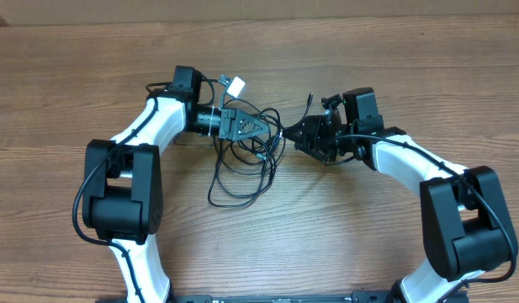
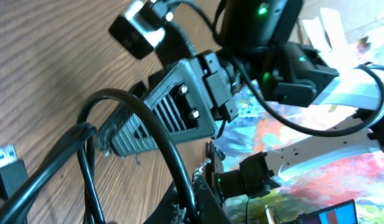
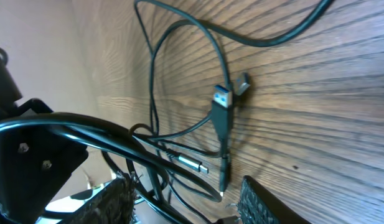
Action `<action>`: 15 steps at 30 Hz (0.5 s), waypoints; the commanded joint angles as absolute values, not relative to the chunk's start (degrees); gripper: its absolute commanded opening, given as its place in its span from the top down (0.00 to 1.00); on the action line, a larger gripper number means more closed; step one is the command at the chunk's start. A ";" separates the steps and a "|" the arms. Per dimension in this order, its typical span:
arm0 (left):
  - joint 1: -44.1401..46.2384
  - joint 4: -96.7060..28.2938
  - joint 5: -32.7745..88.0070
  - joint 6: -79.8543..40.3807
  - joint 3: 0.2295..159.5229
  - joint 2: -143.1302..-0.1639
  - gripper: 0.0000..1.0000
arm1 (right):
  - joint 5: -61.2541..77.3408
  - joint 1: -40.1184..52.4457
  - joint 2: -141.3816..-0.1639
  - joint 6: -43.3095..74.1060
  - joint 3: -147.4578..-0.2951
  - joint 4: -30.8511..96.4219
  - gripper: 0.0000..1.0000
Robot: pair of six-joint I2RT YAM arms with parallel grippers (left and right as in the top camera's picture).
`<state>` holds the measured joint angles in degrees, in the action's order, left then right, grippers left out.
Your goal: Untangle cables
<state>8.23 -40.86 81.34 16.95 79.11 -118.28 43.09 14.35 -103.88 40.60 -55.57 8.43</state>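
The left pincer (image 1: pixel 266 129) is pressed together on the cables (image 1: pixel 242 172), with strands running into its tip. The right pincer (image 1: pixel 297 135) faces it almost tip to tip and stands spread, with cords passing between its fingers (image 3: pixel 120 199). The left arm (image 1: pixel 150 126) and right arm (image 1: pixel 410 156) bend inward over the table (image 1: pixel 368 244), wrists low. From the left pincer the cables fall away in loose loops on the wood. A blue-tongued plug (image 3: pixel 223 98) lies flat near the left pincer.
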 commanded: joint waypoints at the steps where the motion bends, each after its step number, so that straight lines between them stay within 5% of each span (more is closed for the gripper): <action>1: 9.02 -41.58 79.11 18.22 78.89 -117.86 0.96 | 40.53 15.38 -102.98 38.46 -55.83 8.95 0.47; 7: 9.02 -41.10 79.07 18.20 78.89 -117.86 0.95 | 33.06 17.61 -102.98 38.48 -55.83 11.60 0.48; 15: 8.62 -40.99 79.05 17.78 78.89 -117.86 0.96 | 33.06 17.67 -102.98 38.50 -55.83 11.88 0.90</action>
